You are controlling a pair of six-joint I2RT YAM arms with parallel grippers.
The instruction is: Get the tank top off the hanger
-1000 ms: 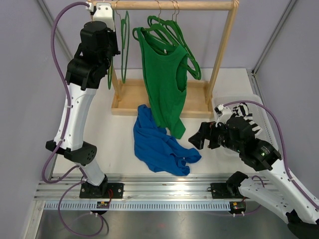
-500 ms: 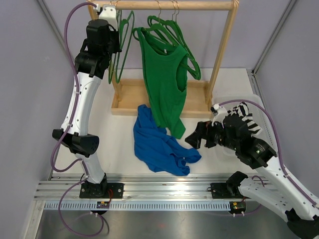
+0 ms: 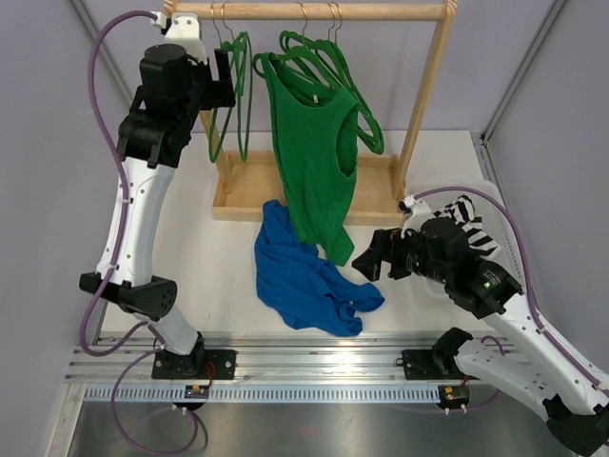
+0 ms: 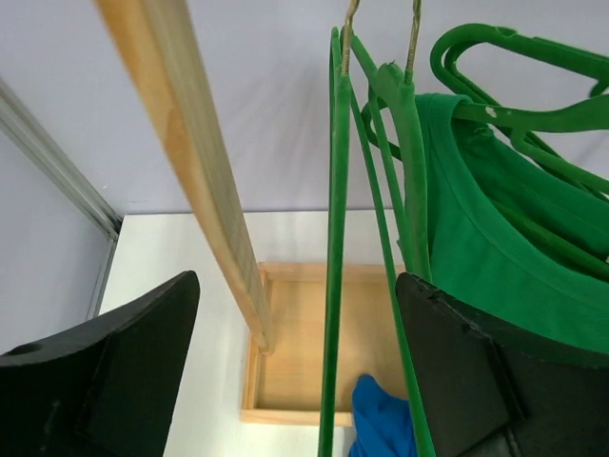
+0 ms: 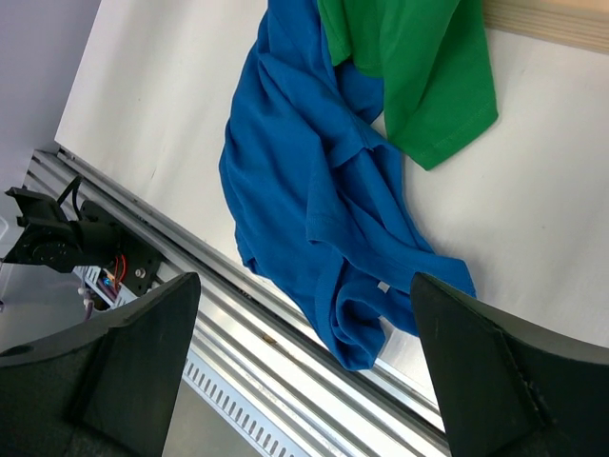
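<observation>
A green tank top (image 3: 314, 152) (image 4: 495, 257) hangs on a green hanger (image 3: 328, 71) from the wooden rail (image 3: 314, 11); its hem drapes down to the table. High at the rail's left end, my left gripper (image 3: 226, 78) (image 4: 295, 281) is open. The thin bar of an empty green hanger (image 3: 238, 90) (image 4: 335, 267) hangs between its fingers, and the fingers do not touch it. Low at the right, my right gripper (image 3: 373, 259) (image 5: 304, 281) is open above a crumpled blue shirt (image 3: 304, 276) (image 5: 314, 190), with nothing held.
The rack's wooden base tray (image 3: 243, 186) (image 4: 295, 362) and its posts (image 3: 423, 95) (image 4: 190, 162) stand at the back. A black-and-white striped cloth (image 3: 473, 214) lies behind my right arm. Metal rails (image 3: 304, 367) run along the near edge, and grey walls close both sides.
My left gripper has opened and let go of the empty hanger, which now hangs on the rail. The left arm has drawn back a little to the left. My right gripper edged slightly left.
</observation>
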